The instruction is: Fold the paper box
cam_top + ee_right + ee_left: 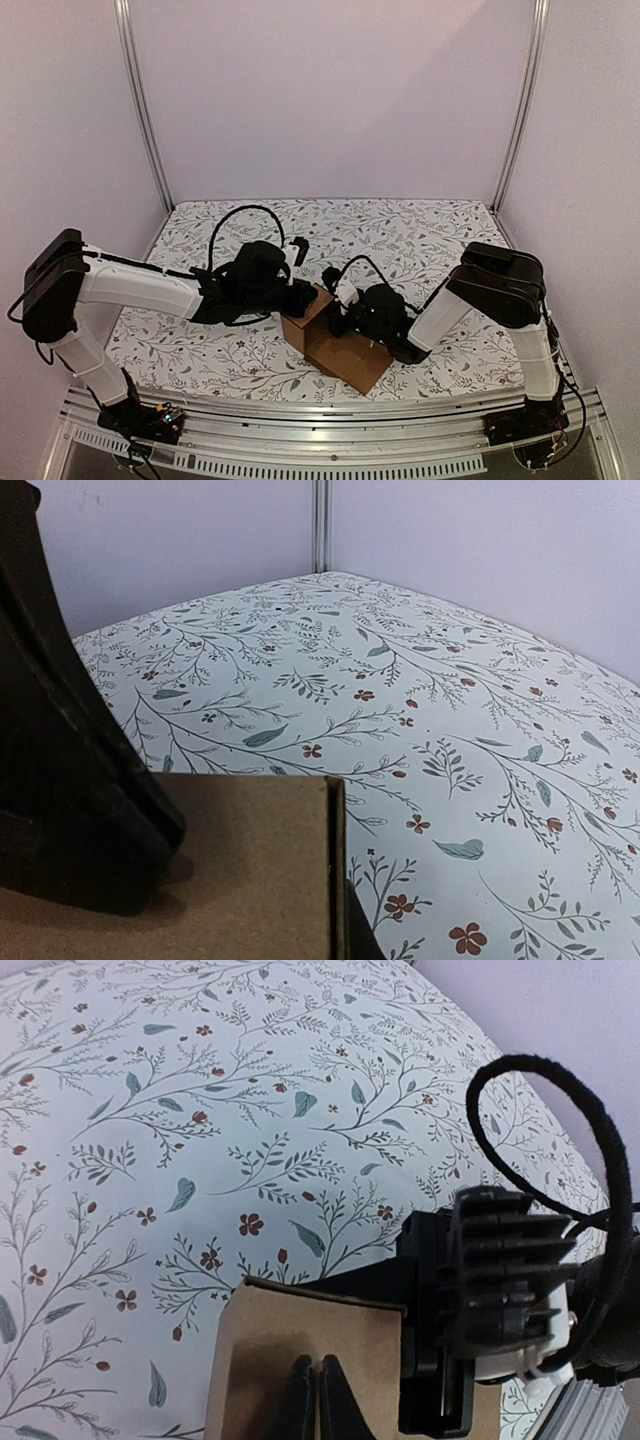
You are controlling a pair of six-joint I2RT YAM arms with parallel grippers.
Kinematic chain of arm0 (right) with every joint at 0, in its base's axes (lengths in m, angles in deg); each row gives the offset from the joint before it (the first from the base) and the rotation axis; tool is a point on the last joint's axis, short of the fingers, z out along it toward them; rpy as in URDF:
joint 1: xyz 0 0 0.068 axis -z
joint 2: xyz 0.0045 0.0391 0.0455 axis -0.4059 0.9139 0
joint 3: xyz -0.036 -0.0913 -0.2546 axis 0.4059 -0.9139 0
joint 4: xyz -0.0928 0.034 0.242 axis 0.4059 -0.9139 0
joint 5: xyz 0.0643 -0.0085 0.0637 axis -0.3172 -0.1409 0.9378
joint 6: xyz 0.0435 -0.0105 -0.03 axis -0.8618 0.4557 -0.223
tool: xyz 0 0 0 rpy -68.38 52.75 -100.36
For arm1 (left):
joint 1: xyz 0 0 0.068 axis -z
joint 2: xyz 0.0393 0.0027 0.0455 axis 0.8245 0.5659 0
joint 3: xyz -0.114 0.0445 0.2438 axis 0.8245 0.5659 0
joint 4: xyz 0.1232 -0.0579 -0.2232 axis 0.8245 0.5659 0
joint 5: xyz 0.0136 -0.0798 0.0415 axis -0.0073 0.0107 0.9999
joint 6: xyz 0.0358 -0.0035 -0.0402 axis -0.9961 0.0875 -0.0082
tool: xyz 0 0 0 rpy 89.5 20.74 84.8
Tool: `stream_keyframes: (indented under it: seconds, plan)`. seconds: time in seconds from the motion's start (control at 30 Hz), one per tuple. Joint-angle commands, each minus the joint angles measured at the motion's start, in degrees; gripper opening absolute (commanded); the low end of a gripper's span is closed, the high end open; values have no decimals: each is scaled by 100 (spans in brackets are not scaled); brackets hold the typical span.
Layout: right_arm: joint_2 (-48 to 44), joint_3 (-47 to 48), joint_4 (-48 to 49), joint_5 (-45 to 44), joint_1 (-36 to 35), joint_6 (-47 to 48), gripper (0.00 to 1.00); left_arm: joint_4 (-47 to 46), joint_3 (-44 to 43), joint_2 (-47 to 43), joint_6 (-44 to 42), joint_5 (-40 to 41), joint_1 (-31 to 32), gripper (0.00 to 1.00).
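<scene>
Brown cardboard box (pixel 335 345) is seen from above on a floral table (pixel 230 225), between left gripper (pixel 306 297) and right gripper (pixel 338 312). Left wrist: jaws nearly closed over the box. Right wrist: one finger (pixel 60 780) overlaps the box; jaw opening cannot be told.

Light is soft and even in my views. My black right finger (pixel 60 780) sits blurred, casting a dim shadow on the plain brown cardboard box (pixel 260 870).
</scene>
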Motion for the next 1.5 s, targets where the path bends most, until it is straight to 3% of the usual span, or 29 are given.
stream_keyframes:
  seconds: [0.0, 0.2, 0.27, 0.3, 0.4, 0.73, 0.8, 0.9, 1.07, 1.1, 1.13, 1.17, 1.27, 1.37, 1.47]
  plan:
    - [161, 89, -31, 0, 25, 20, 0, 191, -1, 127, 8, -81, -80, 4]
    - [174, 96, -35, 9, 18, 4, 0, 196, 16, 117, 18, -78, -89, 4]
    - [160, 76, -39, 0, 20, -12, 8, 200, 17, 111, 17, -65, -94, 4]
    - [147, 60, -45, -10, 20, -13, 19, 208, 17, 99, 16, -62, -93, 4]
    - [91, 0, -51, -6, 15, 19, 27, 209, 0, 103, 25, -64, -92, 4]
    - [-143, -290, -119, -79, 25, 162, 29, 295, -92, 97, 0, -48, -107, 4]
    - [-170, -331, -109, -108, 14, 177, 27, 288, -109, 110, 3, -62, -107, 4]
    - [-171, -335, -76, -83, 21, 164, 0, 288, -139, 155, 27, -87, -107, 4]
    - [-163, -309, 19, -26, 13, 111, 0, 288, -141, 194, 40, -103, -107, 3]
    - [-170, -308, 16, -20, 17, 105, 8, 296, -141, 195, 47, -103, -107, 3]
    - [-178, -310, 24, -28, 15, 95, 25, 303, -141, 196, 51, -98, -107, 3]
    - [-193, -327, 36, -43, 15, 93, 35, 312, -146, 200, 59, -93, -107, 3]
    - [-328, -473, 54, -118, 20, 130, 55, 311, -105, 172, 70, -65, -107, 3]
    - [-633, -764, -23, -143, 15, 241, 69, 297, -72, 154, 66, -21, -107, 3]
    - [-1061, -1013, -369, -98, 15, 337, 74, 305, -58, 131, 68, 18, -107, 3]
